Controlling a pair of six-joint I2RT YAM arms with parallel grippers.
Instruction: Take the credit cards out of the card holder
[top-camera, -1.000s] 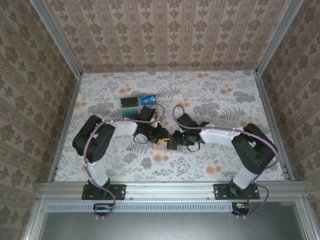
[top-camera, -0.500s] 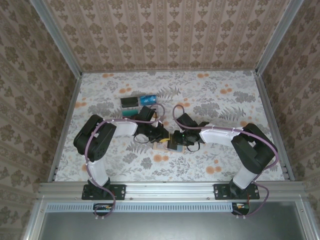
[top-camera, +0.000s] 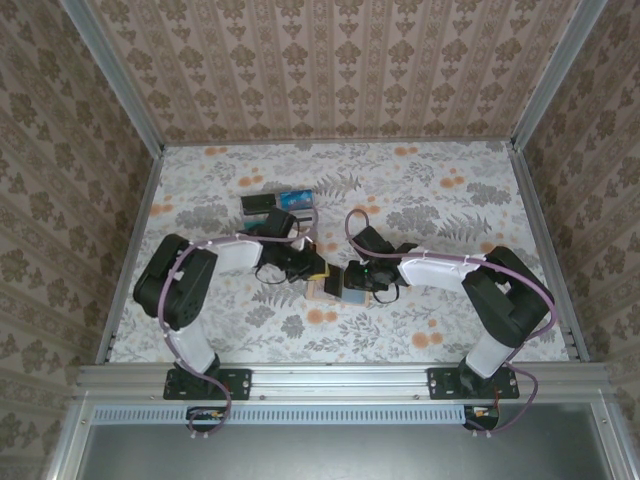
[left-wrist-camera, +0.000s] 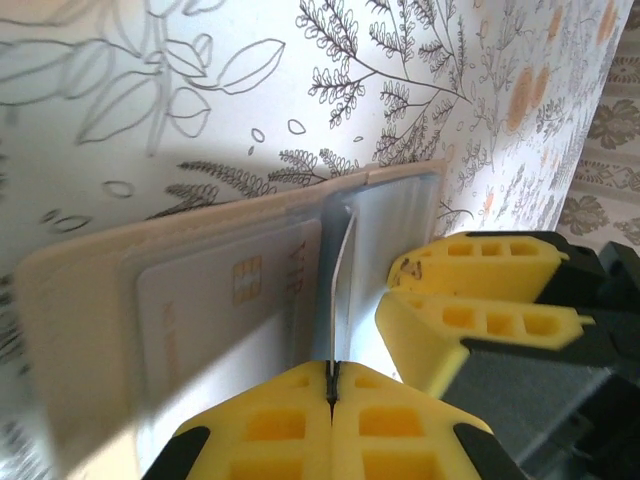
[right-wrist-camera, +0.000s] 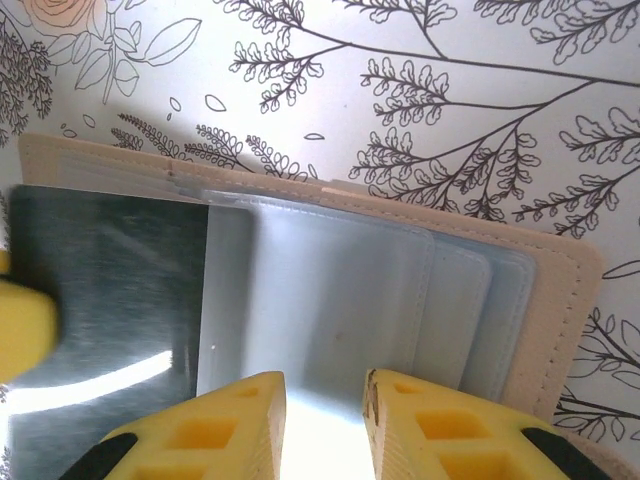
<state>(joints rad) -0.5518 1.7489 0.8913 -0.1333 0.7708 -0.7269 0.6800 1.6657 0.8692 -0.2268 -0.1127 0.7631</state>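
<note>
Moved: over the last second the left arm (top-camera: 175, 285) swung its elbow out to the left, while the left pincer (left-wrist-camera: 332, 375) drew shut and eased a little leftward off the card holder (top-camera: 320, 289).
Counter: we saw a floral-printed counter (top-camera: 440, 200) walled in patterned paper, with both arms reaching to its middle.
Right arm: the right arm (top-camera: 505, 290) stretched in from the right, its wrist just beside the left one.
Card holder: it lay open and flat at mid-counter between the two wrists, tan at the rim, with its blue-grey panel (right-wrist-camera: 330, 290) facing up.
Left pincer: its fingers were together, clamped on the near edge of a thin card (left-wrist-camera: 337, 260) that stood up from the holder, seen edge-on.
Right pincer: the right pincer (right-wrist-camera: 320, 415) had its jaws apart and its tips down on the blue-grey panel; we saw nothing nipped between them.
Grey card: in the right wrist view a shiny grey card (right-wrist-camera: 100, 270) covered the holder's left part, with a yellow finger (right-wrist-camera: 20, 330) at its left edge.
Pale card: a pale card with a gold chip (left-wrist-camera: 225, 300) sat in the holder's pocket, just beside the upright thin card.
Loose cards: a black card (top-camera: 262, 203) and a blue card (top-camera: 297, 198) lay side by side farther back, apart from the holder.
</note>
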